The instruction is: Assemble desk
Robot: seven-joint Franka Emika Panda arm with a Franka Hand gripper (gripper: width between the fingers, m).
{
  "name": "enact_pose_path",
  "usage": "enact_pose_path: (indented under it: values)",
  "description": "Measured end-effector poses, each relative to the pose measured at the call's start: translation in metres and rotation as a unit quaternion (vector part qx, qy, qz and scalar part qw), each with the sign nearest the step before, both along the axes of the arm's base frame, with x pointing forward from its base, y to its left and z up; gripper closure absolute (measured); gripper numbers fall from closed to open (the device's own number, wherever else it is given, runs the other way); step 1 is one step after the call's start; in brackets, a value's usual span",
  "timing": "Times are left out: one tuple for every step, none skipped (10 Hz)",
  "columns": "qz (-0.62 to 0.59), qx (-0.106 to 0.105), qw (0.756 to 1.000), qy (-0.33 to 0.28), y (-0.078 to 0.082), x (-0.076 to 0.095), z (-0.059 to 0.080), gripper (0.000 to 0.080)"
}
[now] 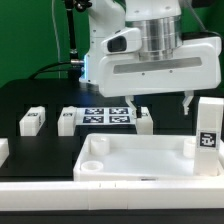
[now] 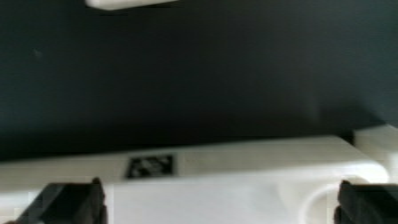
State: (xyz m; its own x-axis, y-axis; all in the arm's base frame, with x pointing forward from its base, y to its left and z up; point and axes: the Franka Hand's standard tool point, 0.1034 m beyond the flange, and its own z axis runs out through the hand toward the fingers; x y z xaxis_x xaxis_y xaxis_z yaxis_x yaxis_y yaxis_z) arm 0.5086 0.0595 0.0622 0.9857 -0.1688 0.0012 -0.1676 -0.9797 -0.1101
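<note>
The gripper (image 1: 158,104) is opened wide and nothing is held between its fingers (image 2: 71,205). It is hung low over the far rim of the desk slab (image 1: 150,156); whether the rim is touched cannot be told. In the wrist view the gripper (image 2: 217,206) is seen above the white edge of the desk slab (image 2: 267,172). A small black-and-white tag (image 2: 151,165) is carried on this edge, between the two fingers and nearer to one of them. Beyond the edge only the dark worktop (image 2: 196,80) is shown, so open room is found on that side.

In the exterior view the desk slab is laid flat at the near side of the worktop (image 1: 30,95), with its raised rim upward and round sockets in the corners. An upright leg (image 1: 208,125) is stood in its near corner on the exterior view's right, near one finger, so the room there is narrow. A third leg (image 1: 143,122) is placed well beyond the far rim, clear of the fingers. The marker board (image 1: 105,115) is laid beside it. Two more legs (image 1: 68,121) (image 1: 32,120) are placed further to the exterior view's left, well apart from the gripper.
</note>
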Motion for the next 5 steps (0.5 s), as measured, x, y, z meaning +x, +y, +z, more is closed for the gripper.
enact_pose_path:
  values:
    - [-0.001,0.004,1.000,0.020,-0.001,-0.006,-0.002,0.0151]
    - [0.003,0.019,0.995,0.100,-0.004,-0.021,-0.002,0.0151]
    - [0.002,0.036,0.985,0.168,-0.013,-0.027,-0.001,0.0151]
    - [0.004,0.039,0.978,0.206,-0.018,-0.025,-0.002,0.0151]
    - [0.004,0.044,0.975,0.216,-0.020,-0.019,0.001,0.0151]
